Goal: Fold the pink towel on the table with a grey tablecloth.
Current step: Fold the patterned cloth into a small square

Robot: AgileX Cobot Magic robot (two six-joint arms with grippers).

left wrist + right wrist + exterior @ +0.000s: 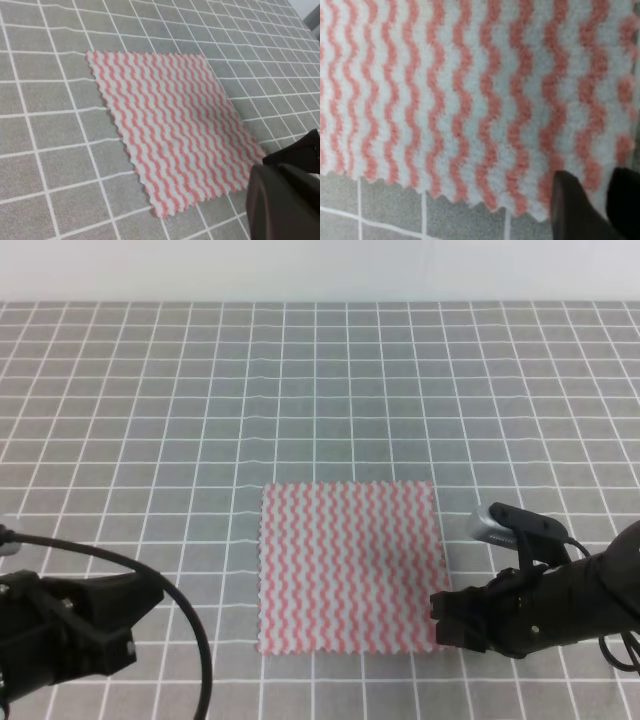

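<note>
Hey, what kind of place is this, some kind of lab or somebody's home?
Probably a robot test bench, not a home. A grey tablecloth with a white grid covers the table, a lone pink towel lies flat on it, and two black arms, left gripper and right gripper, flank it under a bare pale wall.

The high view looks steeply down from the near edge toward 12 o'clock across the counter [150, 390]. The left wrist view looks obliquely at the towel [170, 125] from nearby; the right wrist view sits very close over the towel's edge.
</note>
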